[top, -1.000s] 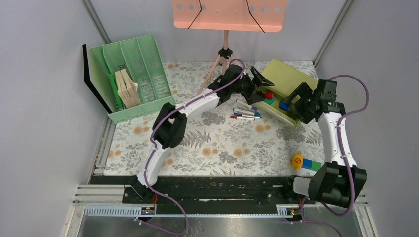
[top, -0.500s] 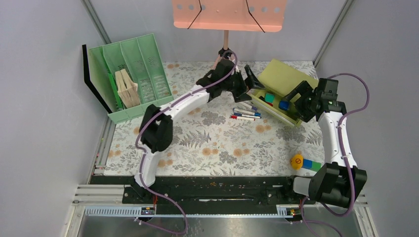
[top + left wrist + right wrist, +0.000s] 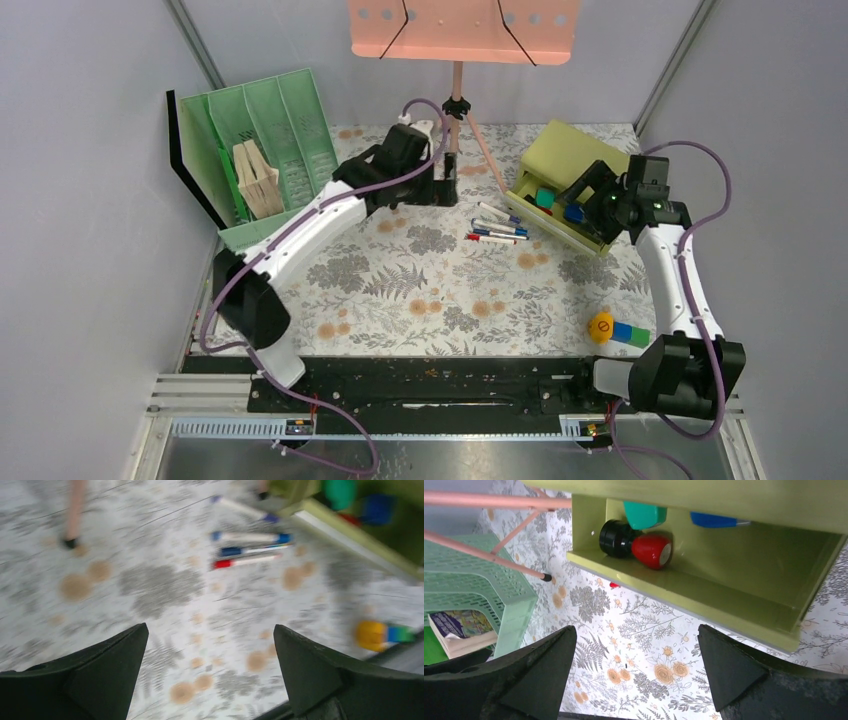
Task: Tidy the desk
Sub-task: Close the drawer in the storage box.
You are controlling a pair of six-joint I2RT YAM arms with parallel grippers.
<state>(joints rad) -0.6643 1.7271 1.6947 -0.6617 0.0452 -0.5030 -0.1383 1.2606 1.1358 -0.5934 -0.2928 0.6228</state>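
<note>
Top external view showed the desk [image 3: 430,290] stretching from the black rail [image 3: 430,375] at the near edge to the far wall. The left gripper [image 3: 210,627] hung over the far middle of the desk, close to the legs of a pink music stand [image 3: 462,28]. Its jaws stood wide apart with nothing between them. A little to its right, a cluster of markers [image 3: 497,228] lay flat on the floral print, just beside an olive-green box [image 3: 575,155] at the far right. The right gripper [image 3: 637,627] hovered at that box's right side, jaws likewise spread and empty.

Right wrist view looked into the open box, where a red-and-black piece [image 3: 644,545] lay touching a teal piece [image 3: 644,514], with a blue piece [image 3: 714,519] further along. At the far left stood a mint-green file organiser [image 3: 270,150] with books [image 3: 257,180] in one slot. Near the right edge, a yellow round piece [image 3: 601,326] touched a blue-and-green block [image 3: 630,333].
</note>
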